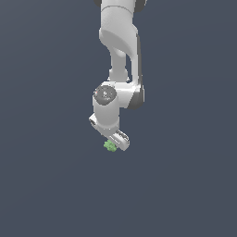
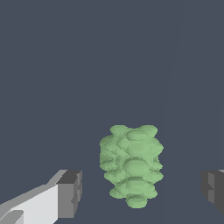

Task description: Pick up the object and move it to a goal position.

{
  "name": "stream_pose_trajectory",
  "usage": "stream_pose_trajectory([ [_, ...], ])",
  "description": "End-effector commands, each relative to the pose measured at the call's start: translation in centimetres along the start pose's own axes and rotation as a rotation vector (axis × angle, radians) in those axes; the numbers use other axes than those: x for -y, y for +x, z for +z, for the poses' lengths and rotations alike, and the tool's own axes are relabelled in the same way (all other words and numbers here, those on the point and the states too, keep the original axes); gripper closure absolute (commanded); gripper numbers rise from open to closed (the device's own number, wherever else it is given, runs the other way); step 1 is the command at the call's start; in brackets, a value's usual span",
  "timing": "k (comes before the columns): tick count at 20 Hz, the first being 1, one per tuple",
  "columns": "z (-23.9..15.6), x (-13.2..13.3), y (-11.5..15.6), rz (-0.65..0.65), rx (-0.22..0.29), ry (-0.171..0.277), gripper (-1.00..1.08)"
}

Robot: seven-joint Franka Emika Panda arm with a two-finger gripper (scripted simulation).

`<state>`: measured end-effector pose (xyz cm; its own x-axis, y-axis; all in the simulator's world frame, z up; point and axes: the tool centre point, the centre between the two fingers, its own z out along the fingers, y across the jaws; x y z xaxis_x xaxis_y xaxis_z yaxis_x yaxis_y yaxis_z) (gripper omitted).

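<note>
White arm (image 1: 118, 69) reaches down over a plain dark grey floor (image 1: 46, 185). Its gripper (image 2: 140, 188) is spread wide, fingers (image 2: 70, 192) clear of the clump (image 2: 131, 164), a small green lump apparently lying between them.

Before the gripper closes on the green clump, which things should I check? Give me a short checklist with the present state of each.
1. Gripper open: ok; the two fingertip pads stand wide apart in the wrist view.
2. Green clump between the pads: ok; it sits in the gap, somewhat closer to one pad.
3. Pads clear of the clump: ok; dark floor shows on both sides.
4. Fingers low enough to grip: cannot tell; in the exterior view the clump sits right at the gripper's tip, but height is unclear.
5. Nothing else in the way: ok; only plain floor around.
6. Goal position seen: not ok; no marker appears in either view.
</note>
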<state>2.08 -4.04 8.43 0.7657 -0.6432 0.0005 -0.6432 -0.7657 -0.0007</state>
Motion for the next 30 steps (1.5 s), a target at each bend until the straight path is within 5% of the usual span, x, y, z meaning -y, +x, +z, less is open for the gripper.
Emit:
stream_pose_trajectory([
  [1,0.9,-0.1,0.0,0.001,0.001,-0.001,-0.92],
  [12,4.5,0.0,0.0,0.005,0.001,-0.001,-0.92],
  [13,4.5,0.0,0.0,0.005,0.001,-0.001,1.08],
  [30,3.0,1.2,-0.3,0.005,0.000,0.000,1.08],
])
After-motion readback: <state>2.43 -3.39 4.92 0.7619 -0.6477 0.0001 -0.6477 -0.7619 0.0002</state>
